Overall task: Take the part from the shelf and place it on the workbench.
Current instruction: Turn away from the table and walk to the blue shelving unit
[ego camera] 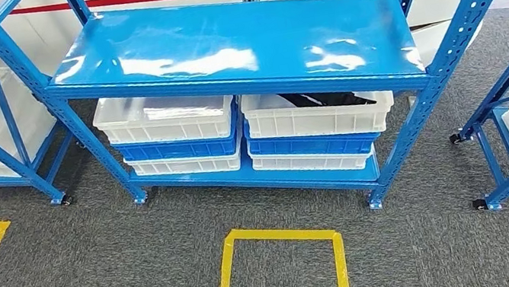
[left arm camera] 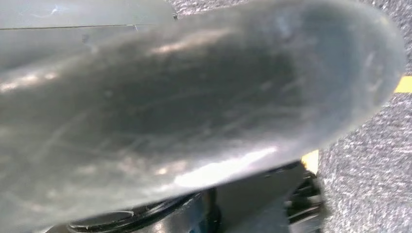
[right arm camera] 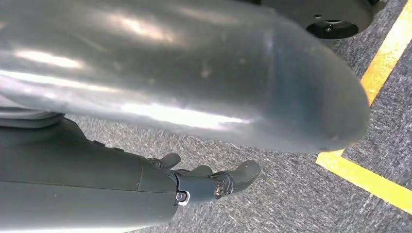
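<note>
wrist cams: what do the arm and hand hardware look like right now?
Left hand: a blurred, glossy grey rounded cover with scuff marks and highlights. Right hand: the same shiny grey rounded cover, plus a dark grey casing ending in dark fingers with small silver screws. No cables or markings visible.

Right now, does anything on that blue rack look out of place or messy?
Mostly tidy: the blue shelving unit has a bare top, and the crates below sit in two square stacks. The one oddity is something dark sticking up from the top white crate of the right stack; I cannot tell what it is.
</note>
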Available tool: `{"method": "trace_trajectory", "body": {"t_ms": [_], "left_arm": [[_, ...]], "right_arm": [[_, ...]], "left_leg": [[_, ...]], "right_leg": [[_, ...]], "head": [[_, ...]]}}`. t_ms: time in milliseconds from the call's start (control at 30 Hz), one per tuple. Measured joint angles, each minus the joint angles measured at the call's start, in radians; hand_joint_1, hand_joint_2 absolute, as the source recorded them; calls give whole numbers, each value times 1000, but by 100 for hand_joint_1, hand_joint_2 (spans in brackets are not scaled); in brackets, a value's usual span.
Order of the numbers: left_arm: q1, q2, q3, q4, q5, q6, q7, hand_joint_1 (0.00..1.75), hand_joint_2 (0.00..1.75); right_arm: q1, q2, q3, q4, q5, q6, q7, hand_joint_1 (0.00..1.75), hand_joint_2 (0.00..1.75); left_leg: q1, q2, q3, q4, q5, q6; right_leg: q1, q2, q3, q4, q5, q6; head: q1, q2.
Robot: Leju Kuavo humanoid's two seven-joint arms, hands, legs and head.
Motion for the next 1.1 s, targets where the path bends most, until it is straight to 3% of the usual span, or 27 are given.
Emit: {"method": "trace_trajectory", "body": {"t_ms": [67, 133, 233, 533, 967, 1100], "left_arm": [[-1, 1, 0, 0, 0, 0, -3, 0, 0], [-3, 0, 0, 0, 0, 0, -5, 0, 0], [-2, 0, 0, 0, 0, 0, -7, 0, 0], [-2, 0, 1, 0, 0, -4, -8, 0, 0], [-2, 1, 1, 0, -2, -19, -23, 0, 0], [-2, 1, 1, 0, -5, -18, -27, 0, 0]], "right_arm": [[0, 1, 0, 0, 0, 0, -1, 0, 0], [-1, 0, 1, 0, 1, 0, -2, 0, 0], [1, -2, 1, 0, 2, 0, -2, 0, 0], [1, -2, 2, 0, 5, 0, -2, 0, 0], [1, -2, 5, 0, 14, 0, -1, 0, 0], [1, -2, 6, 0, 18, 0, -1, 0, 0]], "left_leg": [[3, -4, 54, -128, 59, 2], [3, -8, 69, -172, 68, 5], [-1, -9, 66, -176, 71, 8], [-11, -8, 59, -174, 71, 22], [-7, -8, 59, -173, 71, 25], [-14, -8, 58, -174, 68, 37]], "right_leg": [[5, 9, 3, 3, -7, 8], [12, 12, -3, 7, -11, 9], [11, 12, -10, 2, -10, 4], [4, 12, -5, -4, -3, 18], [8, 12, -5, -5, -1, 21], [1, 12, -4, -5, 1, 32]], "head": [[0, 0], [1, 0], [2, 0], [1, 0], [1, 0], [0, 0]]}}
